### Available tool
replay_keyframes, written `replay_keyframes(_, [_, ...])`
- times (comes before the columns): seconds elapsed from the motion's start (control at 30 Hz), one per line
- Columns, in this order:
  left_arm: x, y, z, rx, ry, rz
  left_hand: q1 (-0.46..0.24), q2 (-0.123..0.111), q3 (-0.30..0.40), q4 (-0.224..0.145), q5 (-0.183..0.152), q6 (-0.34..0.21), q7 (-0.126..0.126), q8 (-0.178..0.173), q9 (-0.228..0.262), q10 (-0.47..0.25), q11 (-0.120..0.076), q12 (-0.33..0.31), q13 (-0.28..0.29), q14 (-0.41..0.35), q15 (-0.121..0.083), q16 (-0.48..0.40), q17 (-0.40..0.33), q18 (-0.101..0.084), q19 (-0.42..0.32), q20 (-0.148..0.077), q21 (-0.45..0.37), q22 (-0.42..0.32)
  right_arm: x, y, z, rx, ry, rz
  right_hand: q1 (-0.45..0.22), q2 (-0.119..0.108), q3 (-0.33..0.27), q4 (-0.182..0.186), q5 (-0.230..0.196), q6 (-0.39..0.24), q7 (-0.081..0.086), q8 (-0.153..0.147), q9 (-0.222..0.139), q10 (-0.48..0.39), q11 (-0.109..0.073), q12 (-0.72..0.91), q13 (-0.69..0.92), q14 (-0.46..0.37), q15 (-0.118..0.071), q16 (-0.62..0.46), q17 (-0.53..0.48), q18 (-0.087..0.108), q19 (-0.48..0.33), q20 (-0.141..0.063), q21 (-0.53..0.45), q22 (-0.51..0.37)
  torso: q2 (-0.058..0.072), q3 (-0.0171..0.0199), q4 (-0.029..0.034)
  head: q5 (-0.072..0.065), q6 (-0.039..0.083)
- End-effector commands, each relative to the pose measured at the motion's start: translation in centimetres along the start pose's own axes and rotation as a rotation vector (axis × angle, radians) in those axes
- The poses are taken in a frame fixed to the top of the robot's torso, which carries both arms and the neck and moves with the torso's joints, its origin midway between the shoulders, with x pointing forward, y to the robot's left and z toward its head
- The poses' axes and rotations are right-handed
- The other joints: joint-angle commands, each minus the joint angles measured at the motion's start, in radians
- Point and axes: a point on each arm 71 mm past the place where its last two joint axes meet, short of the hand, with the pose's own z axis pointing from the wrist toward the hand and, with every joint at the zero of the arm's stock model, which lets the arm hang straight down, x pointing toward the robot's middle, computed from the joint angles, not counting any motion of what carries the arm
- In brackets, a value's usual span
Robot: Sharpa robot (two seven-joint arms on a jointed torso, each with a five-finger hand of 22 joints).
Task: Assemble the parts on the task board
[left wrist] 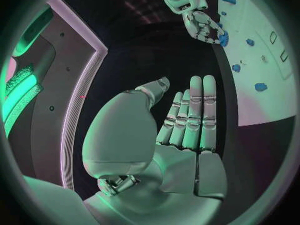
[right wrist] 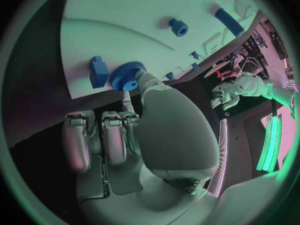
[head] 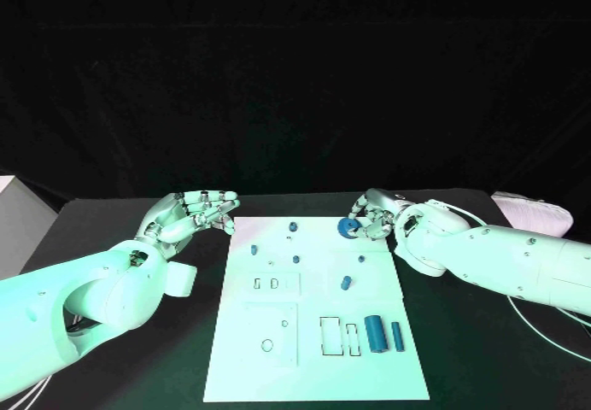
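Observation:
The white task board (head: 247, 342) lies in the middle of the table. Over its far right corner my right hand (head: 379, 213) pinches a blue gear (head: 348, 227) at its fingertips. In the right wrist view the thumb presses on the gear (right wrist: 128, 75), with a blue block (right wrist: 98, 71) right beside it on the board (right wrist: 112, 30). My left hand (head: 191, 215) is raised off the board's far left corner, fingers close together, holding nothing; its bare palm (left wrist: 181, 130) faces the left wrist camera. Small blue pegs (head: 293, 226) dot the board's far half.
Long blue pieces (head: 374, 335) lie beside a rectangular slot (head: 330, 335) at the board's near right. Recesses (head: 267, 345) mark its near left. A white box (head: 10, 201) stands at the table's far left and white cloth (head: 535, 209) at the far right.

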Motion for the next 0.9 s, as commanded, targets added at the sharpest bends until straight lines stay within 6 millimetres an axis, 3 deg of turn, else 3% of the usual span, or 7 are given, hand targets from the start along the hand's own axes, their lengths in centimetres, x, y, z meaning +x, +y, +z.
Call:
replay_keyframes(0.03, [0.2, -0.1, 0.0, 0.005, 0.017, -0.011, -0.006, 0.007, 0.000, -0.005, -0.001, -0.004, -0.002, -0.002, 0.001, -0.007, -0.002, 0.001, 0.000, -0.007, -0.002, 0.003, 0.001, 0.013, -0.006, 0.001, 0.005, 0.001, -0.1, 0.6, -0.2, -0.041, -0.059, -0.049, 0.022, 0.014, 0.024, -0.002, 0.004, 0.028, -0.018, 0.015, 0.008, 0.105, -0.010, 0.003, 0.263, 0.099, -0.008, 0.004, 0.238, -0.016, 0.093, -0.012, 0.009, 0.238, -0.001, 0.0001, -0.0006, 0.001, 0.000])
replay_keyframes(0.33, [0.2, -0.1, 0.1, 0.004, 0.018, -0.012, -0.006, 0.007, 0.000, -0.005, -0.001, -0.004, -0.002, -0.002, 0.001, -0.007, -0.002, 0.001, 0.000, -0.007, -0.002, 0.003, 0.001, 0.013, -0.006, 0.001, 0.005, 0.001, -0.4, 3.0, -1.0, -0.139, -0.178, -0.086, 0.014, 0.003, 0.042, -0.002, 0.005, 0.034, -0.020, 0.019, 0.008, 0.105, -0.013, 0.003, 0.263, 0.100, -0.011, 0.005, 0.240, -0.022, 0.104, -0.016, 0.028, 0.260, -0.001, 0.0007, -0.0002, 0.002, 0.003])
replay_keyframes(0.57, [0.3, 0.0, 0.1, 0.002, 0.021, -0.013, -0.005, 0.008, 0.001, -0.006, -0.001, -0.004, -0.002, -0.002, 0.002, -0.007, -0.002, 0.002, 0.000, -0.008, -0.002, 0.005, 0.002, 0.013, -0.007, 0.001, 0.007, 0.003, 0.2, 6.8, -1.8, -0.242, -0.207, -0.094, -0.003, -0.011, 0.050, 0.003, 0.001, 0.030, -0.019, 0.016, 0.007, 0.105, -0.013, 0.003, 0.263, 0.100, -0.011, 0.006, 0.243, -0.023, 0.106, -0.017, 0.031, 0.263, -0.001, 0.0004, -0.0004, 0.002, 0.006])
replay_keyframes(0.9, [0.6, 0.0, 0.3, -0.001, 0.031, -0.018, -0.005, 0.008, 0.001, -0.006, -0.001, -0.004, -0.002, -0.002, 0.002, -0.007, -0.002, 0.002, 0.000, -0.008, -0.002, 0.005, 0.002, 0.013, -0.007, 0.001, 0.007, 0.003, 2.4, 11.6, -1.3, -0.332, -0.168, -0.103, -0.009, -0.016, 0.053, 0.006, -0.005, 0.029, -0.019, 0.015, 0.006, 0.105, -0.012, 0.003, 0.263, 0.101, -0.011, 0.006, 0.245, -0.023, 0.106, -0.017, 0.031, 0.263, 0.000, -0.0023, 0.0028, 0.002, 0.009])
